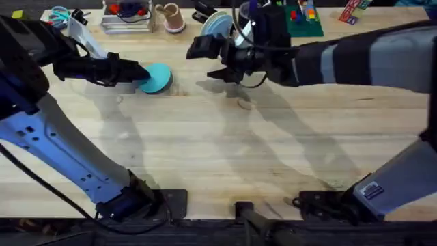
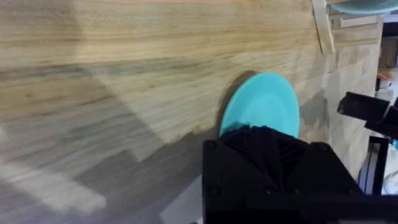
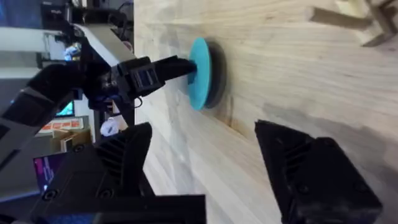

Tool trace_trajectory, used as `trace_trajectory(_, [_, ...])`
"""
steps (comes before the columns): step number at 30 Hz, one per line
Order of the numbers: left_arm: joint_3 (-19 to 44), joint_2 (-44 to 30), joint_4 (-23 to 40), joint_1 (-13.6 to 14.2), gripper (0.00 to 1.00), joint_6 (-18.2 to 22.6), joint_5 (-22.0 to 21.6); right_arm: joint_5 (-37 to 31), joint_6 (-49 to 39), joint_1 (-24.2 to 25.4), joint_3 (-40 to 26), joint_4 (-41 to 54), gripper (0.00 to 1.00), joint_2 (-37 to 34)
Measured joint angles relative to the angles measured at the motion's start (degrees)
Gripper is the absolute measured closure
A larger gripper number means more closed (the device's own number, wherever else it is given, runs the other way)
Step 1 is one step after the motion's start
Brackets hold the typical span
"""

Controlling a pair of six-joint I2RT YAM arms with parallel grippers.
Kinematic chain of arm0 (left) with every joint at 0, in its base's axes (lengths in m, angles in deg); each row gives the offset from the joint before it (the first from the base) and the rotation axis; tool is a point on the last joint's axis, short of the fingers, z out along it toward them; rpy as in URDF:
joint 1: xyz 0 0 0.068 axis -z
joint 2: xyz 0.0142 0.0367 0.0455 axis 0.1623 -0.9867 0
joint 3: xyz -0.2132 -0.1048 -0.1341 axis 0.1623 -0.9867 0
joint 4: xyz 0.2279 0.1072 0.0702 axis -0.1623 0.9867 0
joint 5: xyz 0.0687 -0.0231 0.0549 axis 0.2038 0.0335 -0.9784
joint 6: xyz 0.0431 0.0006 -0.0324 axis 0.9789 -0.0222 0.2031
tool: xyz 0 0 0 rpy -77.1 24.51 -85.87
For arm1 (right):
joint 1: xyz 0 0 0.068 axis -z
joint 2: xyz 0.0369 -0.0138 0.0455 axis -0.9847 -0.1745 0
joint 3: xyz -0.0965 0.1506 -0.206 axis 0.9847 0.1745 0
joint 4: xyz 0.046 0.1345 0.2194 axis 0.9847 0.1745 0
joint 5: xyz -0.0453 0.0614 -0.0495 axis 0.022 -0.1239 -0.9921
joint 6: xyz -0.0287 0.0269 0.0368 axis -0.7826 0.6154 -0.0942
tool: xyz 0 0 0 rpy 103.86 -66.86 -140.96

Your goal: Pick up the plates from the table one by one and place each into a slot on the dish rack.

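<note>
A teal plate (image 1: 157,78) stands tilted up on its edge on the table (image 1: 218,150), at the back left. My left gripper (image 1: 139,73) is shut on its rim. The left wrist view has the teal plate (image 2: 262,101) just beyond my left gripper (image 2: 258,134). My right gripper (image 1: 208,60) hangs open and holds nothing, to the right of the teal plate and in front of the dish rack. A light blue plate (image 1: 217,26) stands in the dish rack (image 3: 348,18). The right wrist view looks between my right gripper (image 3: 202,127) fingers at the teal plate (image 3: 200,73).
Along the back edge stand a white wire basket (image 1: 126,20), a pink mug (image 1: 171,17), scissors (image 1: 60,15) and a green toy set (image 1: 304,22). The table's middle and front are bare wood.
</note>
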Motion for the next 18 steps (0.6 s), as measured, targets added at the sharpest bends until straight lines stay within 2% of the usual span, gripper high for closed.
trace_trajectory(7, [0.0,0.0,0.0,0.0,0.962,0.0,0.0,-0.2,2.5,-1.6,0.0,-4.0,0.007,-3.3])
trace_trajectory(18, [0.0,0.0,0.0,0.0,0.962,0.0,0.0,-5.9,5.1,-3.4,0.1,-4.8,0.008,-4.1])
